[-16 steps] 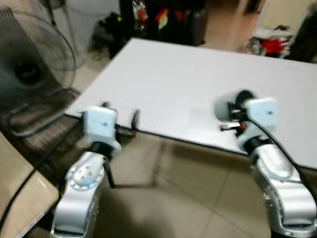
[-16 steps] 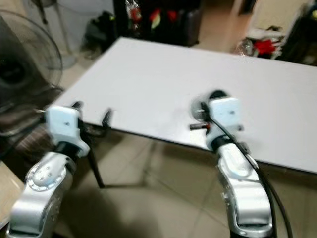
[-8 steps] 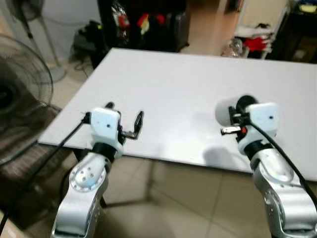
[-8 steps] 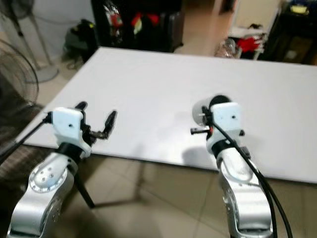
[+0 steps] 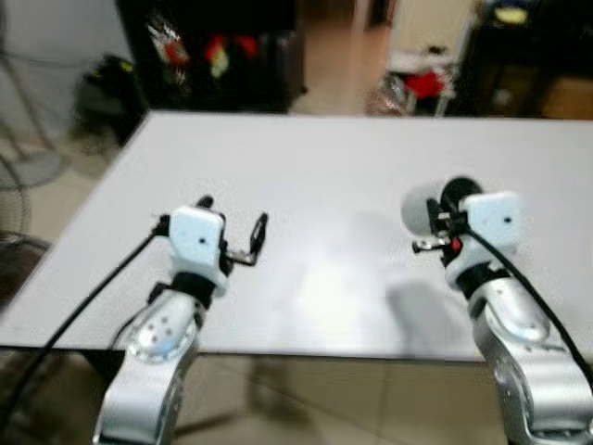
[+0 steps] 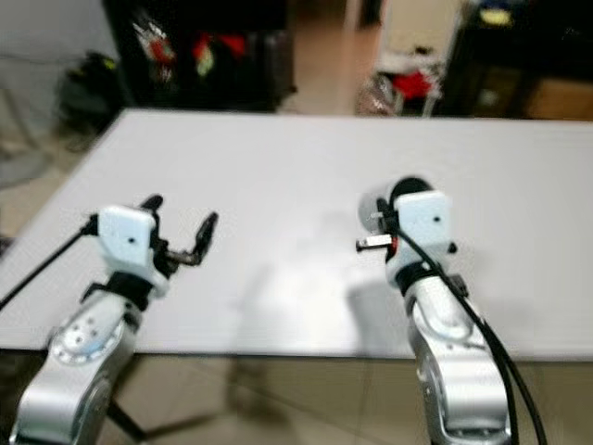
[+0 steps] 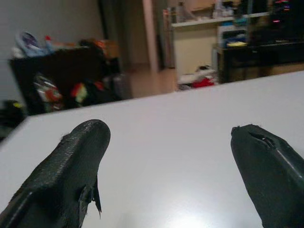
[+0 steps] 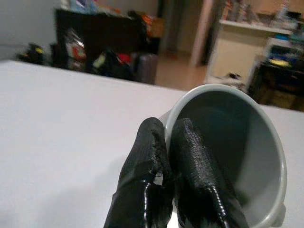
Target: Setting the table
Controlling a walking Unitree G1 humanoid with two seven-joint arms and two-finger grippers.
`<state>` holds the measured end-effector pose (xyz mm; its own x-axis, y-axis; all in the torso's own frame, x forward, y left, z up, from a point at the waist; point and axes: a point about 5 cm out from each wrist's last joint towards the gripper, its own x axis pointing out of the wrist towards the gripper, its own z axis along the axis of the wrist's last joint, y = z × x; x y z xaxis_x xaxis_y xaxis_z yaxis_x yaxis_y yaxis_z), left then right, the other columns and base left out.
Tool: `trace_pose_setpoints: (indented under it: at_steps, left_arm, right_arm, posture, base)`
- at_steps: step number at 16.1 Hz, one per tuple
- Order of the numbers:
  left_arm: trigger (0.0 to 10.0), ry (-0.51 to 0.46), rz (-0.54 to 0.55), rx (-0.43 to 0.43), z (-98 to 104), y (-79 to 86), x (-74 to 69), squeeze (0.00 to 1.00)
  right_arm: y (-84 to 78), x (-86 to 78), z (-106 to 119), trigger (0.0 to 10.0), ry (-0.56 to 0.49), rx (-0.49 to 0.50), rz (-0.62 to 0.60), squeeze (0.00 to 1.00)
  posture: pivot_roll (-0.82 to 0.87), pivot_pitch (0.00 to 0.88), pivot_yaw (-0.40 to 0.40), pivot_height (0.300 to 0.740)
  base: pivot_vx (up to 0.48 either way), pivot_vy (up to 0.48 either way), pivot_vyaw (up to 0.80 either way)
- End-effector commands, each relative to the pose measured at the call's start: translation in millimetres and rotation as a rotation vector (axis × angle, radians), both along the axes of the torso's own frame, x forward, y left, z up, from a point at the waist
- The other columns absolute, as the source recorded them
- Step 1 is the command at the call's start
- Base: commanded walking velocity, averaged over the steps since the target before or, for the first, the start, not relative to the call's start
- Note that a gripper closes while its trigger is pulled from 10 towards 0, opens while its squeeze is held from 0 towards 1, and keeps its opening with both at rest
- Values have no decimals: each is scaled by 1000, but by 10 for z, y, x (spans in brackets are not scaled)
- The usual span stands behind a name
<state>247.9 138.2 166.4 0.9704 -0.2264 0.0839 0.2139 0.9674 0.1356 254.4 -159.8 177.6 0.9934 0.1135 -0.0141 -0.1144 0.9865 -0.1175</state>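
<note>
Table edge now lies squarely ahead. Right gripper [image 8: 166,142] pinches grey ceramic cup's [image 8: 247,156] rim for placement on white table [image 5: 324,167]; left gripper [image 7: 171,156] spread wide, empty.

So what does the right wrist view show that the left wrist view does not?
Right wrist view: the right pincer is shut on the rim of a grey cup, one finger outside the wall and one inside, so you look into the tilted cup's hollow.

Left wrist view: the left pincer is open, two black fingers wide apart with nothing between them.

Both: the bare white table beneath, and dark furniture with colourful clutter behind its far edge.
</note>
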Motion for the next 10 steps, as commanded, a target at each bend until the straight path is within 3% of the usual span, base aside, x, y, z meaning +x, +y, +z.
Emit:
trace_pose_setpoints:
  at_steps: [1,10]
  left_arm:
    - [10000,1,20,13,1,71,-8,24]
    - [10000,10,63,58,-6,132,4,0]
  right_arm:
    - [89,-7,44,10000,-20,10,42,0]
    - [91,72,43,10000,-13,-27,73,0]
  posture:
    - [-79,4,5,740]
    - [-68,16,2,740]
  base:
    - [337,0,0]
    - [0,0,0]
